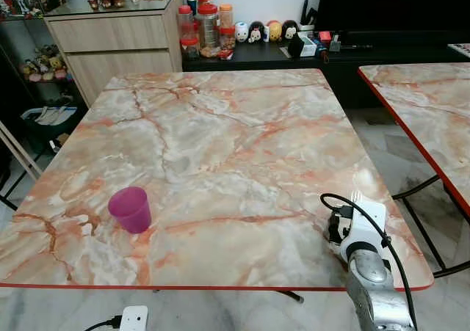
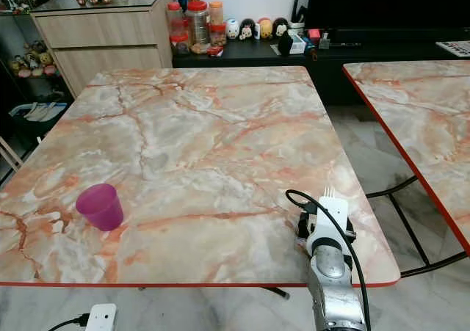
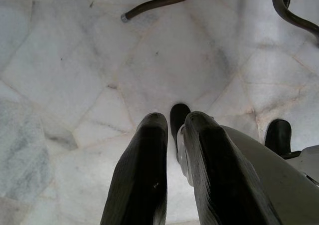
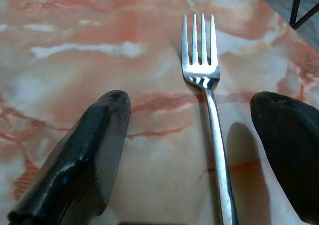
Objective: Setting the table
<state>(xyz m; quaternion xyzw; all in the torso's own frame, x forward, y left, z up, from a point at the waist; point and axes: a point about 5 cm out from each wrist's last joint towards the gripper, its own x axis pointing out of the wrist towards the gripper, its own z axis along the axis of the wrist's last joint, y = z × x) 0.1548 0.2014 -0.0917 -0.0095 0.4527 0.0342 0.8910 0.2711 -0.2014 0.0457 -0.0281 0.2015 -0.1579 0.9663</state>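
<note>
Nearest us in the right wrist view, the right gripper (image 4: 192,160) has its two black fingers (image 4: 84,155) spread wide, and the fork (image 4: 207,105) lies flat on the table (image 1: 220,140) between them, touching neither and closer to one finger than the other. From the head views we place this at the table's near right corner, close to the red edge, with the tines just showing past the wrist.

The table is the biggest thing here, marble-patterned. A second table (image 1: 426,103) stands to the right. A pink cup (image 1: 131,209) sits upright near the left front, well apart from the fork.

We judge the fork set down or about to be gripped. The risks we see:
- A finger dragging the off-centre handle as the arm lifts could skew the fork or push it over the nearby edge.
- The wrist cable could catch it.

The left gripper (image 3: 172,150) hangs over the floor (image 3: 99,60), fingers nearly together, holding nothing.
</note>
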